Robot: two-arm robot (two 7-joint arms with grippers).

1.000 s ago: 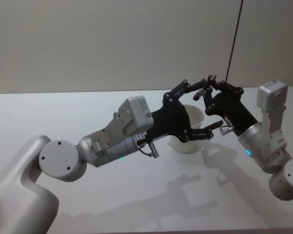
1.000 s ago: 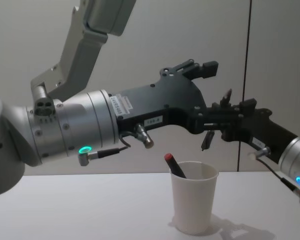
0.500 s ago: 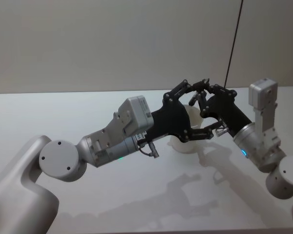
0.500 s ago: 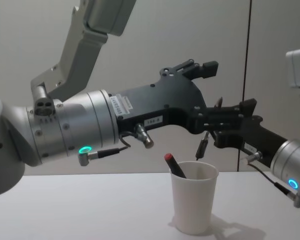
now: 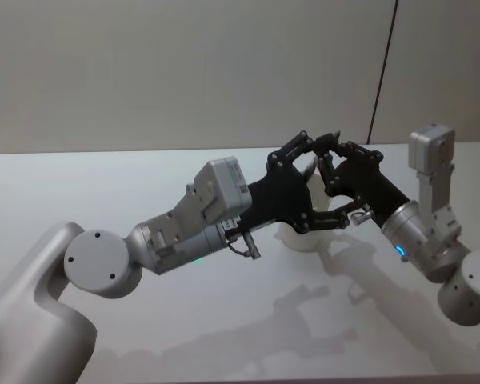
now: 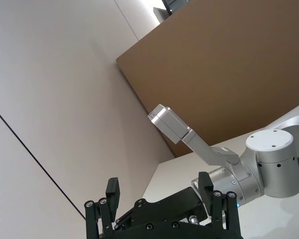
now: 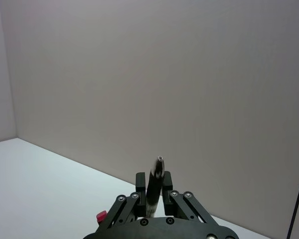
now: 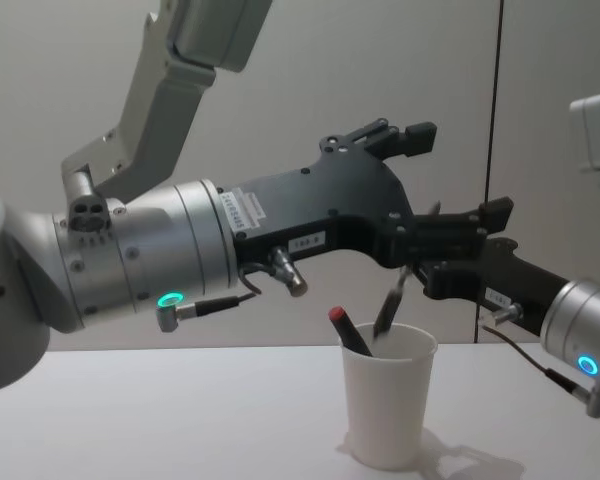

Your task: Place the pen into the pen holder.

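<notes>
Right gripper (image 8: 420, 272) comes in from three o'clock in the chest view, jaws pinched on a dark pen (image 8: 388, 311) whose lower tip dips just inside the rim of the white paper cup (image 8: 385, 405)! The cup stands on the white table (image 8: 130, 420), with a red-capped pen (image 8: 348, 331) leaning inside toward ten o'clock. Left gripper (image 8: 405, 190) hangs above the cup, jaws spread wide, holding nothing. In the right wrist view the pen (image 7: 153, 191) sits between the fingers (image 7: 139, 181).

Silver arms, black pincers (image 8: 420, 190), green lights.
</notes>
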